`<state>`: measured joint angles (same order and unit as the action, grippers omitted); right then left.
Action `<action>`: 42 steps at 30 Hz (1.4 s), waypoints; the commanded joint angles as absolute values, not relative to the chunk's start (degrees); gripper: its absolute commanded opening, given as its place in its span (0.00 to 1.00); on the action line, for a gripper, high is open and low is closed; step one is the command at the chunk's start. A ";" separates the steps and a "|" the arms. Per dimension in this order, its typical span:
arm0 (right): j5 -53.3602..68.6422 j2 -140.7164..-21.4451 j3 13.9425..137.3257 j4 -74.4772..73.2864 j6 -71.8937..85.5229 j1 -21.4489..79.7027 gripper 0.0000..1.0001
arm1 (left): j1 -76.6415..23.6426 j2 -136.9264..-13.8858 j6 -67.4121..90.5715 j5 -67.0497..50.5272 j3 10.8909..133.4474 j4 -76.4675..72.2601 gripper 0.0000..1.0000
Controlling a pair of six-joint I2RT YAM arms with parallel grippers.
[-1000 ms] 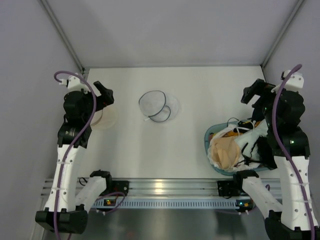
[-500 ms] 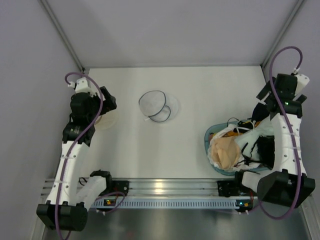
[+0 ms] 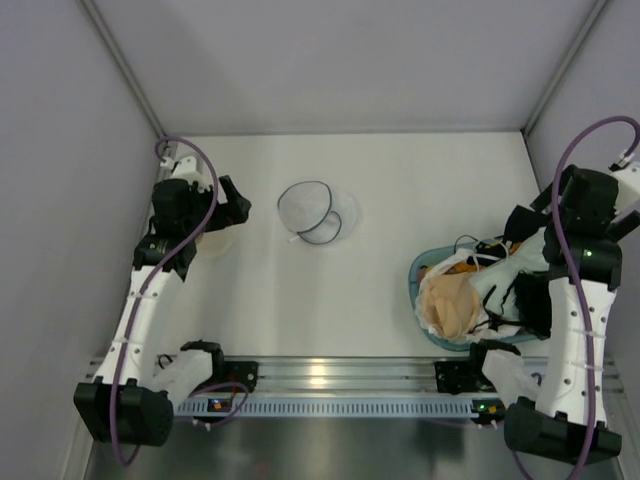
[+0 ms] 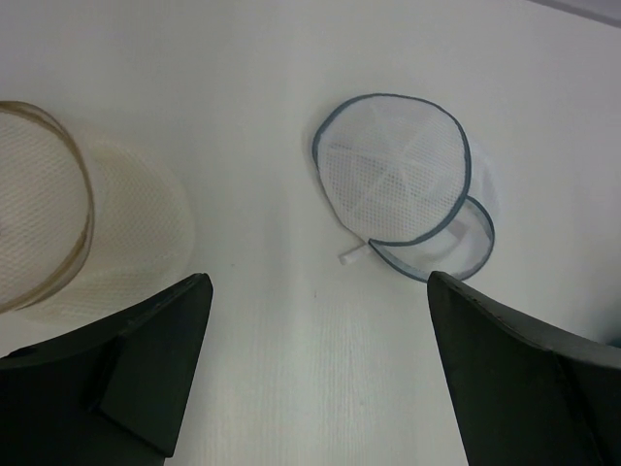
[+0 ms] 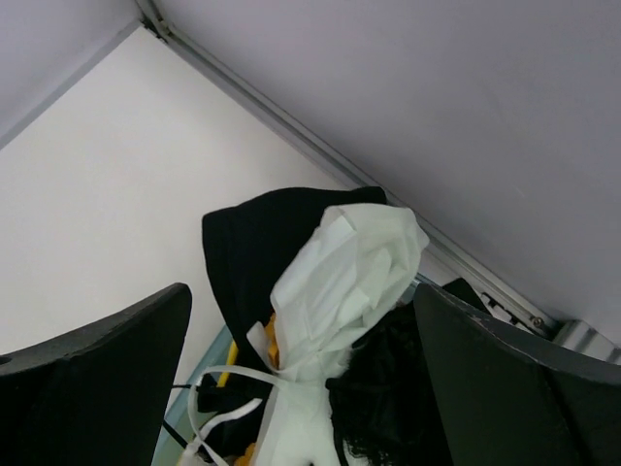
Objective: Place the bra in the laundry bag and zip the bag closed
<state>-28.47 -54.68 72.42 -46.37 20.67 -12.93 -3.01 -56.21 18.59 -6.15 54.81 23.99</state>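
Right now both ends are empty. The left pincer [image 4: 320, 388] gapes wide with nothing between its fingers, hovering over bare bench [image 4: 291, 320]. The right pincer [image 5: 301, 388] is equally spread, holds nothing and hangs above the garment pile. Out from the left one, the laundry bag [image 4: 393, 170] lies flattened on the bench, far-centre, two dark-rimmed discs overlapping. A small white tab [image 4: 349, 258] pokes out at its near edge, probably the zip pull. Just left sits a cream mesh pouch [image 4: 87, 233], nearer the left pincer than the target is, so risk one is grabbing the wrong pouch. Risk two: the bag is collapsed, so a pinch on thin mesh may lift both layers together and leave no mouth open. Under the right pincer a white garment [image 5: 340, 282] and a black garment [image 5: 243, 252] top the blue basket [image 3: 418, 290]. The bra [image 3: 448, 305], which I take to be the beige cupped piece, lies at the basket's near-left side, well apart from the bag. Risk three: loose straps [image 3: 470, 245] tangle, so a pull drags neighbours out or tips the basket.
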 commanded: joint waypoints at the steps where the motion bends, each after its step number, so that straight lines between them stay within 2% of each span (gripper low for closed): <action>1: -31.99 -49.67 67.34 -48.87 20.92 -13.10 0.99 | -3.87 -57.21 17.23 -15.00 55.37 21.10 0.99; 4: -29.20 -47.03 63.81 -46.42 21.44 -13.10 0.99 | -5.62 -59.58 17.14 -16.18 57.20 20.65 0.99; 6: -27.17 -46.84 63.20 -45.44 21.45 -13.10 0.99 | -9.65 -63.01 17.14 -12.23 60.45 20.74 0.99; 7: -25.68 -46.93 63.19 -44.92 21.45 -13.10 0.99 | -11.76 -64.50 17.31 -9.87 61.51 20.66 0.99; 8: -25.23 -47.28 63.02 -44.74 21.45 -13.10 0.99 | -16.74 -67.56 17.84 -2.62 62.65 20.74 0.99; 11: -24.70 -47.64 62.14 -43.77 21.18 -13.10 0.99 | -25.54 -77.12 19.24 4.82 67.57 19.60 0.99; 13: -24.52 -47.64 61.00 -43.24 20.75 -13.18 0.99 | -27.33 -82.50 18.72 10.35 71.36 17.59 0.98; 17: -22.86 -46.94 61.17 -42.54 21.09 -13.10 1.00 | -29.26 -97.69 14.07 13.27 79.87 15.64 0.98; 22: -21.27 -46.50 62.49 -42.98 21.97 -13.10 0.99 | -32.68 -110.11 10.38 19.50 92.27 15.29 0.96; 28: -21.97 -45.26 62.23 -43.51 21.97 -13.18 0.99 | -37.00 -120.49 10.10 27.67 98.79 15.38 0.84; 36: -23.82 -44.82 62.67 -44.21 21.88 -13.10 0.99 | -38.06 -122.87 11.34 33.39 97.47 15.38 0.75; 37: -23.82 -44.82 62.84 -44.21 21.88 -13.18 0.99 | -38.06 -122.70 11.77 34.09 97.12 15.38 0.68; 40: -23.82 -45.00 63.28 -44.56 21.88 -13.18 0.99 | -38.06 -122.87 11.60 35.42 96.50 15.29 0.58; 41: -23.82 -45.00 63.37 -44.65 21.97 -13.18 0.99 | -38.06 -123.05 11.51 35.59 96.68 15.29 0.46; 42: -24.25 -44.74 63.46 -44.65 21.89 -13.18 0.99 | -38.06 -123.13 11.51 35.94 96.68 15.29 0.38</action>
<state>-22.79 -45.39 60.42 -45.50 21.28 -12.93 -38.24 -123.66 11.62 32.49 96.42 17.45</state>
